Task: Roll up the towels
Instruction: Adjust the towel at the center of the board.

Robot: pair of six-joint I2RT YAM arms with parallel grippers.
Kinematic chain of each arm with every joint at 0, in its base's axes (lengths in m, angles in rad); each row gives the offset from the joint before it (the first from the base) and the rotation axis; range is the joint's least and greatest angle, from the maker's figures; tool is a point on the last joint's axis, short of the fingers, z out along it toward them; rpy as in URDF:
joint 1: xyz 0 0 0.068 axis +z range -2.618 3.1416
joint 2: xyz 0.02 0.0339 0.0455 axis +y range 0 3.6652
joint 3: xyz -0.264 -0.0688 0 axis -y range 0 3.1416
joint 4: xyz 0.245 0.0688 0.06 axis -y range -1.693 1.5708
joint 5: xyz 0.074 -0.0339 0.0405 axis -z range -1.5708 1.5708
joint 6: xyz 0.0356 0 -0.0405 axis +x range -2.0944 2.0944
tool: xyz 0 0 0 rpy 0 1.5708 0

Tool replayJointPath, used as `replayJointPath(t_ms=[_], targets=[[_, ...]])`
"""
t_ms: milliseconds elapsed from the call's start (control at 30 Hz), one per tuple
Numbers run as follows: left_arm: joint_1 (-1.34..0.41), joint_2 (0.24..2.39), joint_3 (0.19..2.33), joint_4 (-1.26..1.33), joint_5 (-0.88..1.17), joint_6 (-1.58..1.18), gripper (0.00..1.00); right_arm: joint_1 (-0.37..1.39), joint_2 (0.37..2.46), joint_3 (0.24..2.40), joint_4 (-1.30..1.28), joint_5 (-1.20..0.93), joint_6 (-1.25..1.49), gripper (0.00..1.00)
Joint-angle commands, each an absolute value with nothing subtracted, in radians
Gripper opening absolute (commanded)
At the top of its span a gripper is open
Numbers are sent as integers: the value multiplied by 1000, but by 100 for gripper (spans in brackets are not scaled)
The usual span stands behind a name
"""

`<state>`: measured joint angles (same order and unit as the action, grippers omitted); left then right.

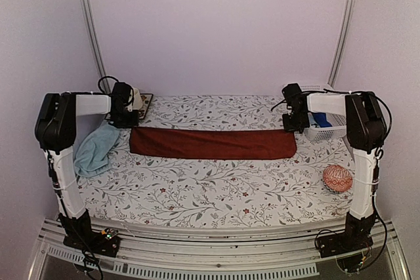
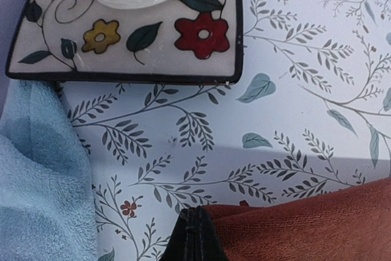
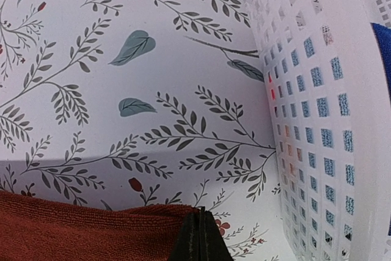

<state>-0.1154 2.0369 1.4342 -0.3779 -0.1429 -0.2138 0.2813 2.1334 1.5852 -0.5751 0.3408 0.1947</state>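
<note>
The left arm (image 1: 65, 175) and right arm (image 1: 362, 188) look alike: white tubular links joined by chunky black housings; thin black cables (image 1: 100, 83) loop off near the wrists; squat black bases (image 1: 88, 239) sit at the bottom; the left end effector (image 2: 195, 239) and right end effector (image 3: 198, 236) are matte black.

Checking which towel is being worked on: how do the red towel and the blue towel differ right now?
The red towel lies flat as a long strip across the table; the blue towel is a crumpled heap at its left edge. The left gripper and right gripper pinch the red towel's ends; nothing holds the blue towel. Neither is rolled.
</note>
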Motion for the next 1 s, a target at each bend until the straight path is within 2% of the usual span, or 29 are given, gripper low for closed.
replayJointPath(t_ms=[0,967], targets=[[-99,2056,1478,-354,-174,-222,0,269,2178,1610,-569,378,189,2],[-93,2148,1536,-356,-252,-267,0,264,2249,1643,-534,438,151,2]])
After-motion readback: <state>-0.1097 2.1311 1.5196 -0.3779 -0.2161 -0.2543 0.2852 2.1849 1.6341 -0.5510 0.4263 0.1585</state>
